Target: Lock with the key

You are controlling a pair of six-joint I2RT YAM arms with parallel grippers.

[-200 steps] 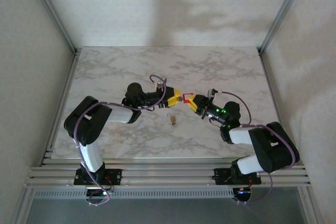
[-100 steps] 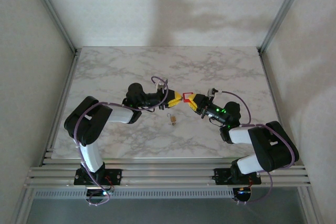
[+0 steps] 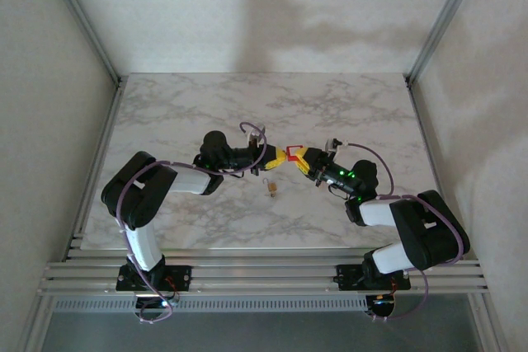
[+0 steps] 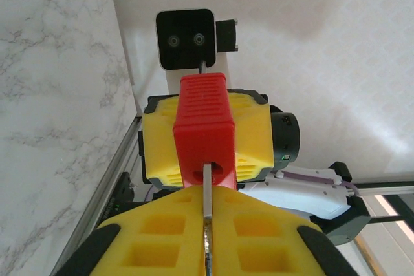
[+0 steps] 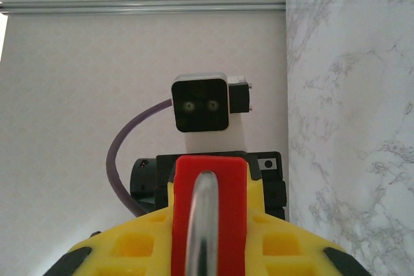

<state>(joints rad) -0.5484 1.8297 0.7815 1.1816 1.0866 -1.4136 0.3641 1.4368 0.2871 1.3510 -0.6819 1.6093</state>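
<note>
Left claw is clenched on the key, whose blade enters the lock straight ahead. Right claw grasps that lock.

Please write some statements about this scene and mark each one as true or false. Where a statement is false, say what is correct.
1. The right gripper holds the red lock. True.
2. The left gripper is open and empty. False: it is shut on the key, whose blade goes into the lock.
3. A small brass object lies on the table, apart from both grippers. True.
4. The grippers are at opposite edges of the table. False: they meet near its middle, facing each other.
</note>
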